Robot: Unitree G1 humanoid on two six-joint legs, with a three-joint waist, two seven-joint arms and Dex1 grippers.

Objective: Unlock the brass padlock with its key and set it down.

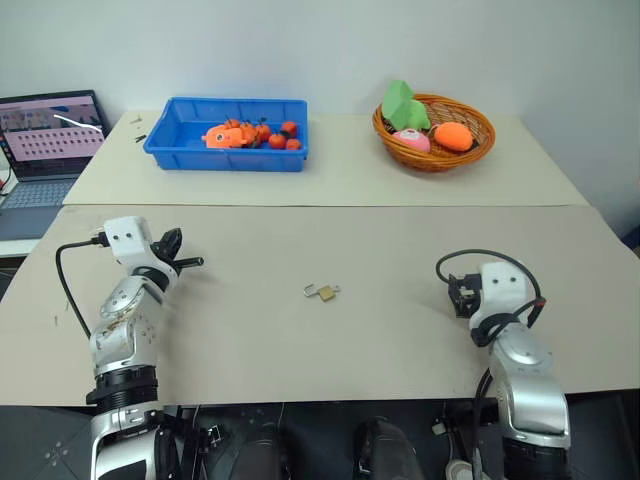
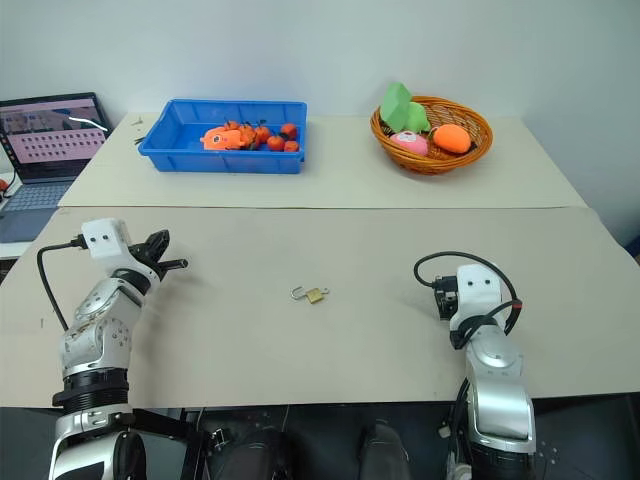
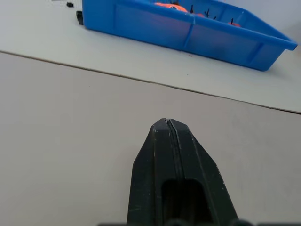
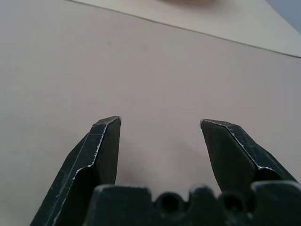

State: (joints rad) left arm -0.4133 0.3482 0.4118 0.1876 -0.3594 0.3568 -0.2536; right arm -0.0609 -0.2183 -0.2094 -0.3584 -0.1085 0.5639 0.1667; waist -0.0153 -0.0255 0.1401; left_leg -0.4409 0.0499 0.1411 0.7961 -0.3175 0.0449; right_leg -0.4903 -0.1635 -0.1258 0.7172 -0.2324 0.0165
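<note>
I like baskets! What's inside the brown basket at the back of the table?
The wicker basket holds a green block, a pink round thing and an orange one. Anything underneath them is covered, so that can't be told.

The two head views are looking forward and down over the table (image 1: 330, 350), sharing nearly the whole scene. The left wrist view is sitting low and close, facing the blue bin (image 3: 188, 33) at twelve o'clock. The right wrist view is skimming near bare tabletop.
</note>
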